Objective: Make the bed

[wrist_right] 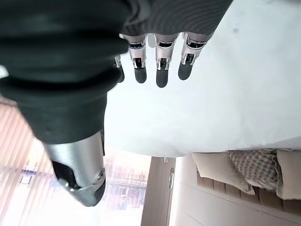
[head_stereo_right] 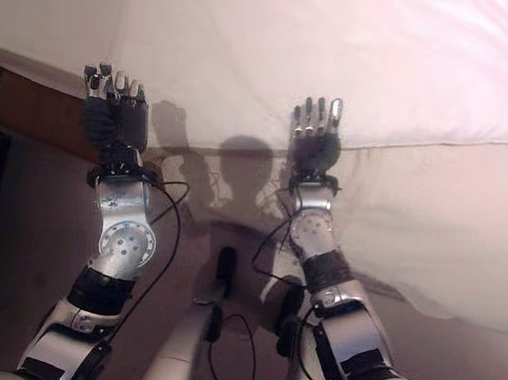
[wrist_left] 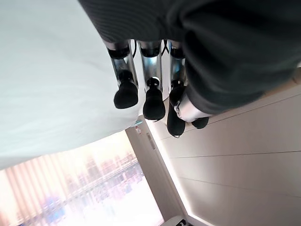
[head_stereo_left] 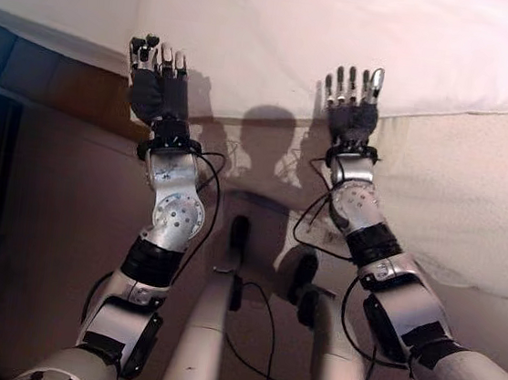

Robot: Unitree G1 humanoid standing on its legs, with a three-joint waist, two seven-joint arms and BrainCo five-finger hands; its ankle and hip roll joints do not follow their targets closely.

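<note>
Right now, step: both arms reach out over the near edge of the bed, so I judge this as the left hand opening to let go before both hands draw back from the duvet; nothing is gripped now.
Duvet: the white duvet (head_stereo_left: 362, 46) lies across the upper part of the head views, its near hem running below the fingertips, about level with the palms, with the paler mattress side (head_stereo_left: 473, 197) dropping below it on the right.
Bed frame: a dark strip of bed frame (head_stereo_left: 73, 87) shows under the hem on the left.
Left robot hand: the left robot hand (head_stereo_left: 159, 78) sits at the hem, fingers loosely curved, dark tips bent a little inward, nothing between them; whether the tips touch the cloth I cannot tell. In its wrist view the fingers (wrist_left: 126, 94) hang free beside the white cloth.
Right robot hand: the right robot hand (head_stereo_left: 352, 105) is spread, fingers straight and pointing past the hem, holding nothing; its wrist view shows the fingertips (wrist_right: 161, 77) hovering in front of the duvet.
Pillows: beige pillows (wrist_right: 244, 165) show past the duvet's edge in the right wrist view.
How to do it well: my call is to open the left robot hand fully, then draw both robot hands back clear of the cloth.
Watch for: the left robot hand sits near the duvet's corner, so a grab there could miss the cloth.
</note>
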